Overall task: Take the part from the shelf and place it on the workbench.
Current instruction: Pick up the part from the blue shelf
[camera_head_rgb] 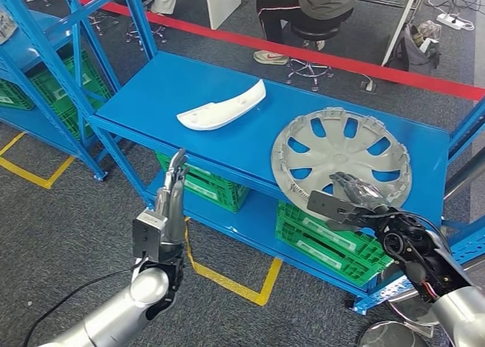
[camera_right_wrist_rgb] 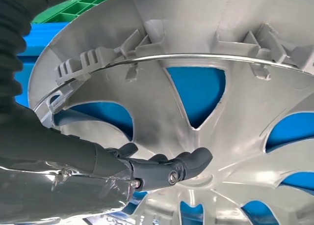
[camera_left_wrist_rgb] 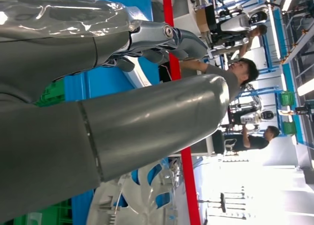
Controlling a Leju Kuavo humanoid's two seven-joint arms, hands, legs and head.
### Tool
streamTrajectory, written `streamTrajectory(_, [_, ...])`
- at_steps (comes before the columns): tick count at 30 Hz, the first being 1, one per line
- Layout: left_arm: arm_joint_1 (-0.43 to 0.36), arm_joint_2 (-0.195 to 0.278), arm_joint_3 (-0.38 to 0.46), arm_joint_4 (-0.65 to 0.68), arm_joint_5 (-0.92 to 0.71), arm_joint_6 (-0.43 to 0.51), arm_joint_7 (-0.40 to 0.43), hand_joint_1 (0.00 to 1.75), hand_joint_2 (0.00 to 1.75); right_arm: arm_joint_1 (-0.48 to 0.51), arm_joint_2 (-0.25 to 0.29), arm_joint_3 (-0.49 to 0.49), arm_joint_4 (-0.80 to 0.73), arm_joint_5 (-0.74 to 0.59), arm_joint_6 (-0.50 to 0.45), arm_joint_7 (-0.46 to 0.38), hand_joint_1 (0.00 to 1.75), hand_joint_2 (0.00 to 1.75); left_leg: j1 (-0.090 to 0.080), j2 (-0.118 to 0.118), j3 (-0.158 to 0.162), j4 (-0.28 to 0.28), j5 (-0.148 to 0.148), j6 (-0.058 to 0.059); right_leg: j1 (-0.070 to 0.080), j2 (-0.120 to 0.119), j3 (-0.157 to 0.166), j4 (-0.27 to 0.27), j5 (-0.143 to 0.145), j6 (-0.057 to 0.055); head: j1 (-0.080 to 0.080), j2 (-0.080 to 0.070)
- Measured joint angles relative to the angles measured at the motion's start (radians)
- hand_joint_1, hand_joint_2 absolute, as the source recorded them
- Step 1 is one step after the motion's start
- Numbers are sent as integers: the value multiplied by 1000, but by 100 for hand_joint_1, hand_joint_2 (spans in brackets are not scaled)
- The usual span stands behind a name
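A grey wheel cover (camera_head_rgb: 320, 146) lies inside-up on the right of the blue shelf (camera_head_rgb: 160, 89). A white curved trim part (camera_head_rgb: 223, 108) lies to its left, mid-shelf. My right hand (camera_head_rgb: 348, 199) reaches over the wheel cover's near rim with its fingers stretched out flat. In the right wrist view its fingers (camera_right_wrist_rgb: 155, 168) lie just above the cover's spokes (camera_right_wrist_rgb: 222, 38), with nothing gripped. My left hand (camera_head_rgb: 169, 203) is raised in front of the shelf's near edge, fingers straight and holding nothing. In the left wrist view, past this hand (camera_left_wrist_rgb: 148, 122), the wheel cover (camera_left_wrist_rgb: 133, 195) shows.
Green crates (camera_head_rgb: 320, 237) (camera_head_rgb: 211, 184) sit on the lower shelf level. Blue shelf uprights (camera_head_rgb: 86, 59) rise at the left. Yellow tape (camera_head_rgb: 240, 286) marks the floor in front. Behind the shelf run a red line (camera_head_rgb: 343, 59) and a seated person (camera_head_rgb: 308, 14).
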Motion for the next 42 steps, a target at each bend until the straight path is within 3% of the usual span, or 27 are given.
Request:
streamTrajectory(25, [-11,0,0,1,23,0,2,0,0,11,5,49,15,43,20,19,0,175,0,1,1,0,0,0,0,0,0,0,0,0,0,0])
streamTrajectory(36, [-18,-1,0,3,27,0,-9,0,0,23,29,69,39,50,-24,10,0,175,0,4,7,0,-2,-1,1,4,5,0,0,0,0,0])
streamTrajectory(37, [-19,-1,0,3,28,0,-10,0,0,23,30,70,42,50,-27,9,13,175,0,4,7,0,-2,-1,1,4,5,0,0,0,0,0])
streamTrajectory(40, [-20,-2,0,7,30,0,-11,0,0,23,32,70,50,51,-34,8,144,175,0,4,8,0,-2,-1,1,4,6,0,0,0,0,0])
streamTrajectory(41, [-21,-2,0,8,31,0,-11,0,0,23,33,70,53,51,-37,7,175,175,0,4,8,0,-2,-1,1,4,6,-1,0,0,0,0])
streamTrajectory(42, [-21,-3,0,9,31,0,-12,0,0,23,33,70,55,52,-40,6,175,175,0,4,8,0,-2,-1,1,4,7,-1,0,0,0,0])
